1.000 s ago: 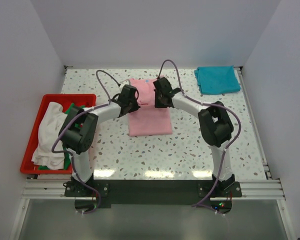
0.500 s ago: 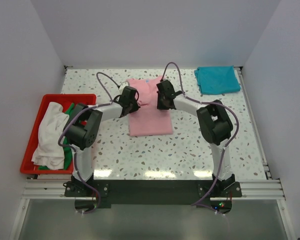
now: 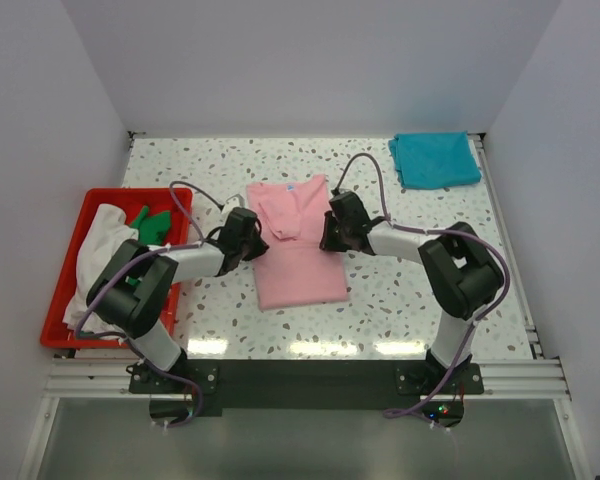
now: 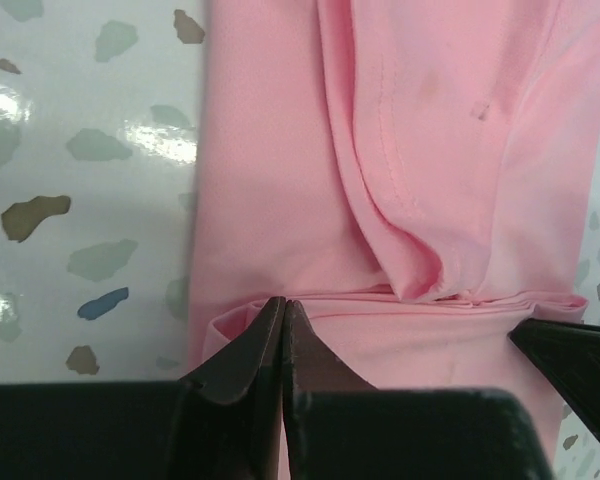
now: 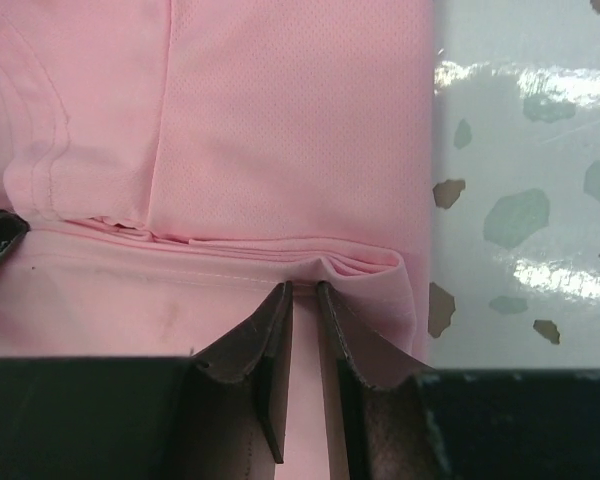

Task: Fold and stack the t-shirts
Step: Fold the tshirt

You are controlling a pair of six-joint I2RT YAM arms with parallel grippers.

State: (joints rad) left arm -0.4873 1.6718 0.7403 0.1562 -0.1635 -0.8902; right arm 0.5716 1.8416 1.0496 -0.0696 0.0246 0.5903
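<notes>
step: folding pink t-shirt [image 3: 300, 270], lying mid-tabletop [image 3: 410, 295] | left hand [image 4: 283, 308]: fingers pinched together on its doubled edge | right hand [image 5: 302, 293]: fingers slightly open on the same edge, opposite side | tip: move both hands level and together, then lay the edge down square.

The left arm [image 3: 195, 259] and right arm [image 3: 402, 238] share white tubular links, bulky black joints and looping purple cables [image 3: 385, 195]. Dark brown, wedge-shaped fingers [image 4: 242, 360] tip each wrist.

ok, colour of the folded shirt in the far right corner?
Teal; the folded shirt shows best in the top external view.
</notes>
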